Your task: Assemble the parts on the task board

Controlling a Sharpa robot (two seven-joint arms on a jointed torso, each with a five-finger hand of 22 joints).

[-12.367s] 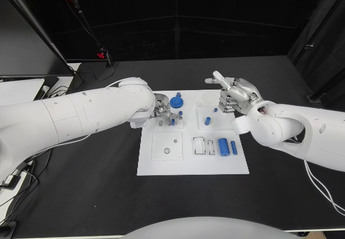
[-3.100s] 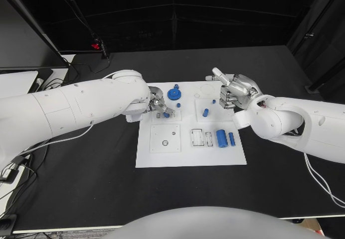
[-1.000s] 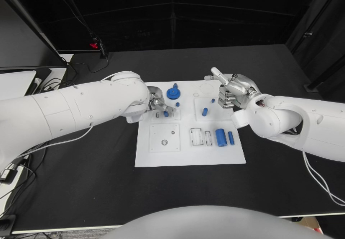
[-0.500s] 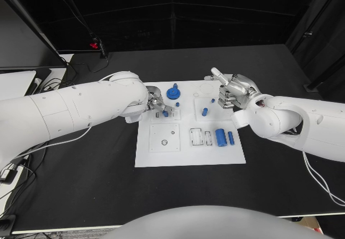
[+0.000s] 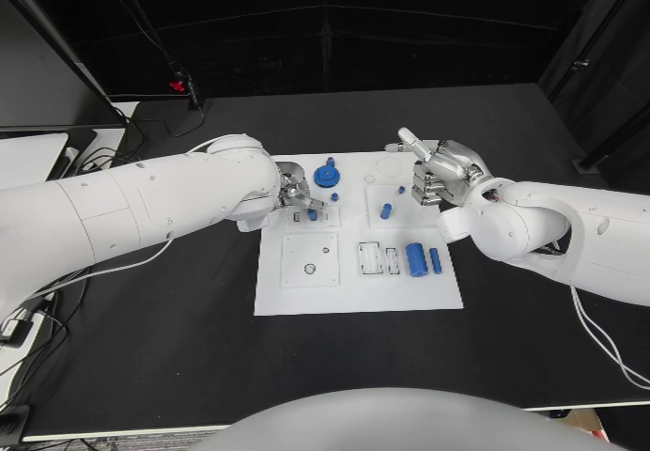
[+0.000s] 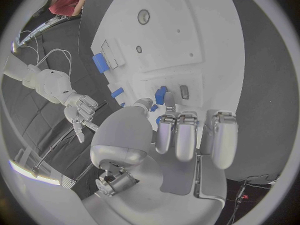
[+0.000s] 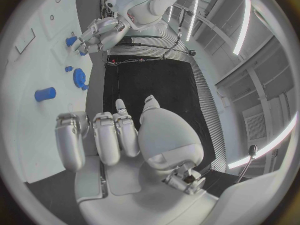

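The board [image 5: 358, 282] lies at the table's [image 5: 162, 357] middle, black tabletop open on all sides and widest toward the near edge. Eight blue parts show on it: a gear [image 5: 327, 175] near the far edge, a peg [image 5: 386, 211] beside it, two small pegs [image 5: 334, 197] by the left hand, two more right of the middle, and a thick cylinder [image 5: 416, 259] and a thin one [image 5: 435, 260] at the right edge. The left hand [image 5: 298, 199] hovers just above one small peg [image 6: 160, 95] near the far-left corner. The right hand [image 5: 441, 174] hangs over the far-right corner, fingers curled in on nothing.

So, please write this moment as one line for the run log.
left hand: over small blue part | right hand: above board edge, holds nothing
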